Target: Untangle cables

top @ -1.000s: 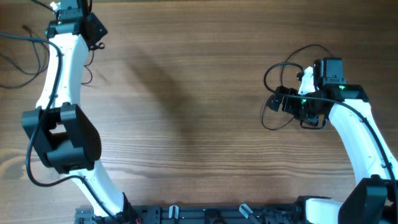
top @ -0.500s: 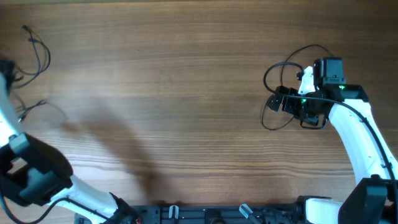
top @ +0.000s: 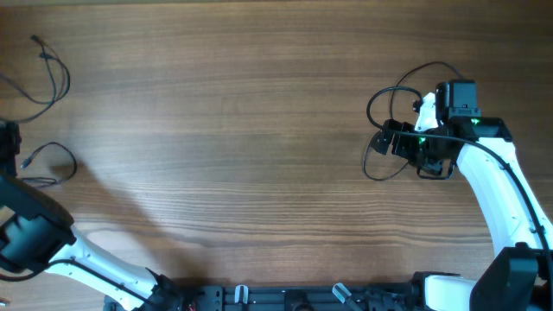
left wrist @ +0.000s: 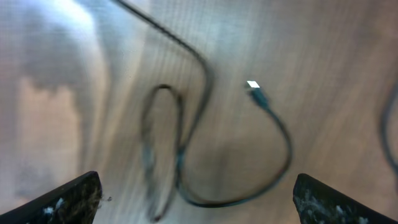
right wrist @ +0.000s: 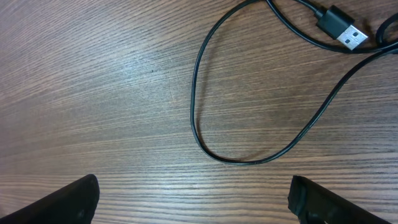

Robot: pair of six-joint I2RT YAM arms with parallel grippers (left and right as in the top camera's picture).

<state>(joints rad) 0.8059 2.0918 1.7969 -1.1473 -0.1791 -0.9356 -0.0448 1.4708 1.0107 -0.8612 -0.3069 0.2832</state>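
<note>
Jaws on the right gripper (right wrist: 193,186) stand wide apart at the bottom corners of my right wrist view, with only bare table (right wrist: 93,74) between them, so that hand is released and carries nothing. Just beyond it a thin black cable (right wrist: 198,118) lies in an open loop across the middle of the frame, and a USB plug (right wrist: 346,31) with a silver end rests flat in the upper right corner. I cannot tell whether plug and loop belong to one cord. My left wrist view is smeared with blur, but the left gripper (left wrist: 194,190) is spread just as wide and grips nothing. Past it a curled cord (left wrist: 283,155) sweeps round to a small silver-tipped plug (left wrist: 254,85) right of centre, and a narrow hairpin loop (left wrist: 149,137) lies just left of it. From overhead, the left arm (top: 95,263) fills the lower left and the right arm (top: 497,190) the lower right. The right-hand tangle (top: 373,104) circles the right gripper at mid right; whether it touches the fingers I cannot tell. Well apart from that tangle, a small loop (top: 60,160) lies at the left edge, and farther up, in the upper left, lies one more loose cord (top: 59,73).
</note>
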